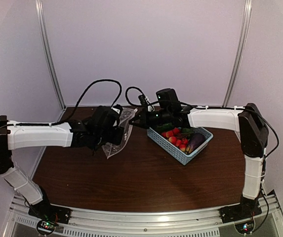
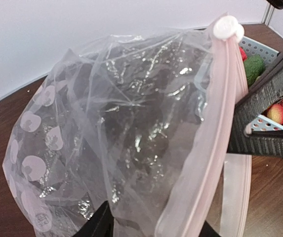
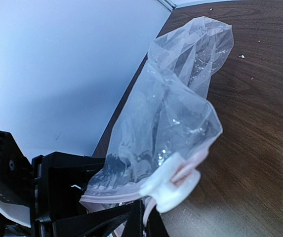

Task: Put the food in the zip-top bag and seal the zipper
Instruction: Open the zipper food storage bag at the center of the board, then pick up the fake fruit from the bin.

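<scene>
The right hand (image 1: 137, 120) was clamped shut on the pale pink zipper strip (image 2: 215, 128) of the clear, crinkly, spot-printed zip-top bag (image 2: 106, 138), with that mouth edge raised above the dark wooden tabletop (image 1: 141, 182). The strip ran lengthwise from its white slider (image 2: 226, 27) at the far end down toward the left hand (image 2: 153, 229). That hand's fingers flanked the near end, but they were not yet pinching it. The small toy food (image 1: 178, 139) lay in the light blue slotted basket (image 1: 167, 144) just right of the right hand, so the mouth probably needed to open toward that side.
</scene>
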Motion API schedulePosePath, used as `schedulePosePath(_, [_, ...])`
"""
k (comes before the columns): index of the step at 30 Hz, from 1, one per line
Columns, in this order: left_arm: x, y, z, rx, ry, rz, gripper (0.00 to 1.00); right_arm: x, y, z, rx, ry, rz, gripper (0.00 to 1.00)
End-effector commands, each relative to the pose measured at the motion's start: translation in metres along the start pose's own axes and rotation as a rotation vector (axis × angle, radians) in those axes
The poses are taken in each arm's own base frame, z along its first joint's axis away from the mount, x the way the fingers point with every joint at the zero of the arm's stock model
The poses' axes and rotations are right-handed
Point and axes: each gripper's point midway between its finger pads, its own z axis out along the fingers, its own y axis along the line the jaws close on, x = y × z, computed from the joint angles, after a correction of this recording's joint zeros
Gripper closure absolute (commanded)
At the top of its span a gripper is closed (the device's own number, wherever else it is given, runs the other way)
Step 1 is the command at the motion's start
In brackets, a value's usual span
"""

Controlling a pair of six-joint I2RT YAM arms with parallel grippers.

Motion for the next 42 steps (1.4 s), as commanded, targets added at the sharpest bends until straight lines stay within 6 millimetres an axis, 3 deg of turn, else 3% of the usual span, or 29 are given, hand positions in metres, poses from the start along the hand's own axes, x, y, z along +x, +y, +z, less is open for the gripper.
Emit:
schedulePosePath(1, [-0.011, 0.005, 0.003, -0.048, -0.024, 0.013, 0.6, -0.007, 0.018, -0.008, -0.061, -0.013, 0.017, 1.0])
schedulePosePath(4, [-0.018, 0.003, 0.0, -0.036, -0.045, 0.018, 0.71, -0.004, 0.012, -0.006, -0.044, -0.005, 0.022, 1.0])
schedulePosePath(8, [-0.031, 0.0, -0.006, -0.015, -0.069, 0.032, 0.7, 0.004, -0.004, -0.002, 0.016, 0.027, -0.006, 1.0])
schedulePosePath(12, [-0.039, 0.004, -0.007, -0.044, -0.077, 0.054, 1.0, 0.009, -0.021, 0.001, 0.081, 0.041, 0.0, 1.0])
schedulePosePath(16, [-0.043, 0.03, -0.014, -0.186, -0.095, 0.024, 1.0, 0.001, -0.071, -0.017, 0.33, -0.015, 0.02, 1.0])
schedulePosePath(18, [-0.044, 0.032, -0.016, -0.193, -0.106, 0.019, 1.0, -0.002, -0.075, -0.022, 0.352, -0.028, 0.009, 1.0])
schedulePosePath(23, [-0.038, 0.029, -0.011, -0.183, -0.092, 0.013, 1.0, -0.007, -0.055, -0.024, 0.278, -0.031, -0.04, 0.99])
schedulePosePath(27, [-0.04, 0.033, -0.008, -0.189, -0.082, 0.037, 1.0, -0.006, -0.007, -0.029, 0.061, 0.045, -0.163, 0.82])
schedulePosePath(30, [-0.043, 0.037, -0.001, -0.151, -0.062, 0.026, 1.0, -0.013, 0.015, -0.054, -0.011, 0.079, -0.283, 0.69])
schedulePosePath(32, [-0.042, 0.04, 0.005, -0.113, -0.033, 0.01, 1.0, -0.024, 0.011, -0.077, 0.011, 0.071, -0.341, 0.61])
schedulePosePath(36, [-0.042, 0.04, 0.018, -0.033, 0.018, 0.011, 1.0, -0.034, -0.03, -0.115, 0.117, 0.125, -0.411, 0.54])
schedulePosePath(42, [-0.04, 0.017, 0.026, 0.165, 0.021, -0.026, 1.0, -0.03, -0.114, -0.161, 0.432, 0.228, -0.577, 0.56])
